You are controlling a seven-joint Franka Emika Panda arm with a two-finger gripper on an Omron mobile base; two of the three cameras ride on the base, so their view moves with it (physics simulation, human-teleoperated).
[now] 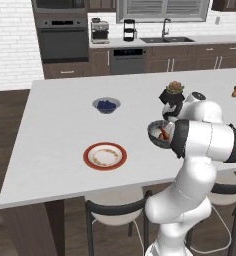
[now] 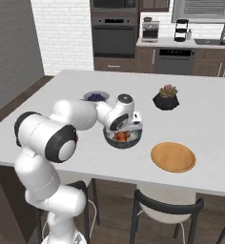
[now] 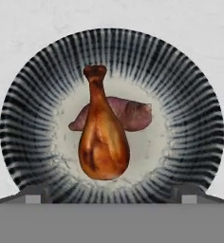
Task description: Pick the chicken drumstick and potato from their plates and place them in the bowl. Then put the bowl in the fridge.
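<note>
**Both foods in the bowl; the fridge run is left**

While the hand hangs directly over the bowl (image 3: 111,116), you can take the bowl as your landmark for everything else on the white island counter (image 1: 55,130). Looking straight down into it through the hand view, you see the chicken drumstick (image 3: 103,137) lying on the pale inside, bone end pointing away from the fingers, with the potato (image 3: 128,113) tucked crosswise under and behind it, the two touching. The gripper (image 3: 111,199) stands spread wide, its two dark tips apart at the near rim of the bowl and pinching nothing.

Nearest the bowl on the right-hand side, you find the tan wooden plate (image 2: 173,157), bare. On the bowl's other side, toward the front edge of the counter, sits the red-rimmed plate (image 1: 105,156), also without its food. Beyond the bowl stands the black plant pot (image 2: 166,98), and further left of it the small bowl of blueberries (image 1: 106,105). Far behind all of this run the oven (image 1: 62,40) and the sink (image 1: 166,39) along the back wall.

Judging by that, the first half is done: both items are off their plates and in the bowl. What remains for you is grasping the bowl, probably by its rim, and carrying it to the fridge.
</note>
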